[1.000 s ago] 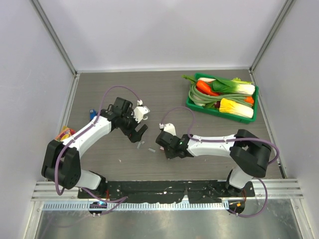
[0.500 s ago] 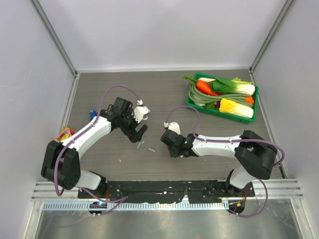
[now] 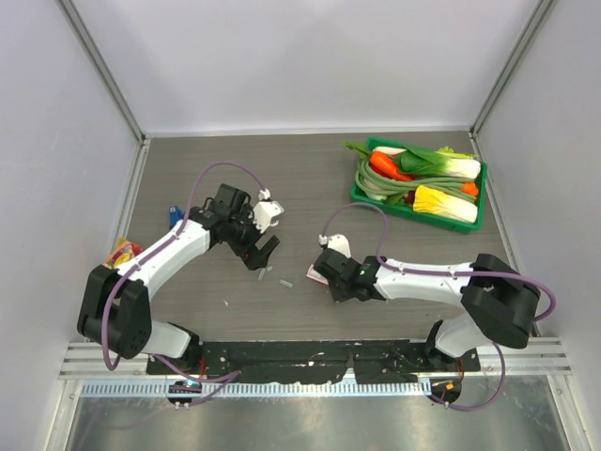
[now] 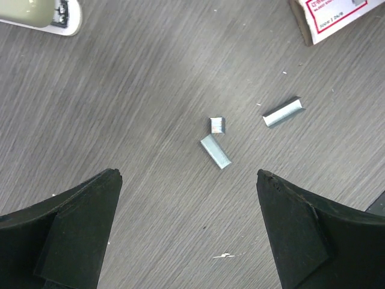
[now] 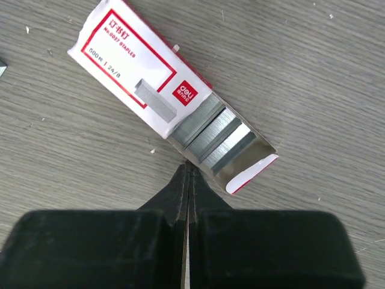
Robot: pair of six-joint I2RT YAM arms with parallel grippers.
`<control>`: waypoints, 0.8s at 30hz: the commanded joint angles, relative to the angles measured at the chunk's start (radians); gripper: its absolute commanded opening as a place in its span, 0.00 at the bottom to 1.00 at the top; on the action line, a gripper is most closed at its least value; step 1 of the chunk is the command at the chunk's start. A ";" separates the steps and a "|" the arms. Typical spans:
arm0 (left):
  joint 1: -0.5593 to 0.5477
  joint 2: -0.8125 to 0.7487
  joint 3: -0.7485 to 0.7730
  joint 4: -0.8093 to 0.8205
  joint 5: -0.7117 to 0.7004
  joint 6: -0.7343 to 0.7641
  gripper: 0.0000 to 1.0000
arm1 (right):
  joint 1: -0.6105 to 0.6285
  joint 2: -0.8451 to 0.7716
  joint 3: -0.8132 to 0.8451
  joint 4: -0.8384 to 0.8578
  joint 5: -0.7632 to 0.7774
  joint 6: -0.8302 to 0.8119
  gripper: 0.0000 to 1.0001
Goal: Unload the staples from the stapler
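While the left gripper (image 4: 186, 177) hangs over the table (image 4: 120, 90) with its two dark fingers spread wide and nothing between them, the staples (image 4: 215, 150) are lying loose on the grey wood grain right under that gap. There are three bits: two short ones just beside each other, and a third strip off to the side, nearer the corner of the white-and-red box (image 4: 337, 15).

The right gripper (image 5: 185, 171) is pinched completely closed with nothing in it. Its tips sit right at the torn-open end of that box (can't tell if they actually touch it), where the packed refill strips (image 5: 216, 135) show.

From the top camera, the stapler (image 3: 173, 215) is close by the left gripper, not far from the loose staples. The green tray of vegetables (image 3: 362, 194) sits at the far right.
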 commanded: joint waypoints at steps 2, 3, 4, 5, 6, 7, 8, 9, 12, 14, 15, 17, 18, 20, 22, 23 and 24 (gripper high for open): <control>-0.065 -0.045 -0.016 0.018 0.001 0.014 1.00 | -0.010 0.026 0.045 0.020 0.038 -0.022 0.01; -0.076 -0.045 -0.017 0.018 -0.009 0.014 1.00 | -0.013 0.035 0.049 0.019 0.039 -0.025 0.01; -0.094 -0.048 -0.017 0.018 -0.020 0.016 1.00 | -0.016 0.040 0.055 0.020 0.036 -0.028 0.01; -0.099 -0.048 -0.017 0.018 -0.020 0.014 1.00 | -0.016 0.039 0.056 0.019 0.038 -0.031 0.01; -0.105 -0.048 -0.017 0.018 -0.022 0.014 1.00 | -0.017 0.037 0.056 0.019 0.036 -0.032 0.01; -0.114 -0.048 -0.017 0.016 -0.020 0.014 1.00 | -0.019 0.029 0.054 0.020 0.033 -0.030 0.01; -0.120 -0.044 -0.020 0.019 -0.023 0.014 1.00 | -0.017 0.026 0.052 0.022 0.027 -0.025 0.01; -0.128 -0.041 -0.022 0.021 -0.025 0.016 1.00 | -0.017 0.022 0.049 0.023 0.026 -0.022 0.01; -0.174 -0.030 -0.036 0.034 -0.045 0.024 1.00 | -0.017 -0.018 0.043 0.014 0.018 -0.013 0.01; -0.212 -0.021 -0.037 0.041 -0.052 0.031 1.00 | -0.017 -0.074 0.043 -0.010 0.022 -0.005 0.01; -0.224 -0.010 -0.037 0.039 -0.057 0.039 1.00 | -0.020 -0.098 0.043 -0.021 0.027 0.002 0.01; -0.258 0.002 -0.037 0.045 -0.068 0.050 0.99 | -0.028 -0.154 0.043 -0.050 0.029 0.008 0.03; -0.267 0.016 -0.039 0.048 -0.082 0.062 0.98 | -0.037 -0.217 0.042 -0.059 0.023 0.014 0.04; -0.297 0.036 -0.039 0.059 -0.091 0.079 0.98 | -0.046 -0.294 0.029 -0.063 0.013 0.030 0.09; -0.327 0.062 -0.039 0.071 -0.114 0.109 0.98 | -0.060 -0.401 0.017 -0.058 0.009 0.042 0.12; -0.336 0.070 -0.043 0.079 -0.124 0.123 0.98 | -0.063 -0.429 0.014 -0.056 0.010 0.044 0.15; -0.346 0.079 -0.046 0.088 -0.134 0.136 0.98 | -0.068 -0.461 0.013 -0.058 0.012 0.045 0.16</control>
